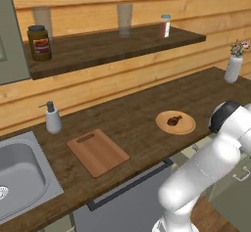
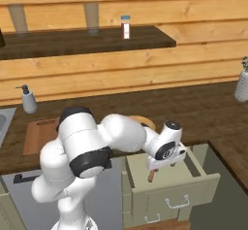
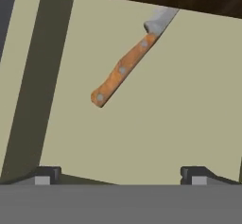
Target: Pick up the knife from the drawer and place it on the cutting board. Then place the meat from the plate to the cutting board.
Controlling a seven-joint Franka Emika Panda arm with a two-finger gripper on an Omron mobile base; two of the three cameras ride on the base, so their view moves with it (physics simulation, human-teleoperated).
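Observation:
The knife (image 3: 124,68), brown handle and silver blade, lies slanted on the pale floor of the pulled-out drawer (image 3: 179,119); its blade tip runs under the counter's edge. My gripper (image 3: 121,175) hovers above it, open, with nothing between its fingertips. From the right base view the gripper (image 2: 163,166) hangs over the open drawer (image 2: 193,183), and the knife (image 2: 151,175) handle shows just below the hand. The cutting board (image 1: 98,152) lies bare on the counter near the sink. Right of it sits the plate (image 1: 186,127) with the meat (image 1: 174,120) on it.
A steel sink (image 1: 19,177) is at the left, with a soap dispenser (image 1: 52,118) behind it. A grey appliance front with a black bar handle (image 1: 130,187) is under the board. A white vase (image 1: 234,67) stands far right. The shelf (image 1: 112,47) holds a jar, glasses and a bottle.

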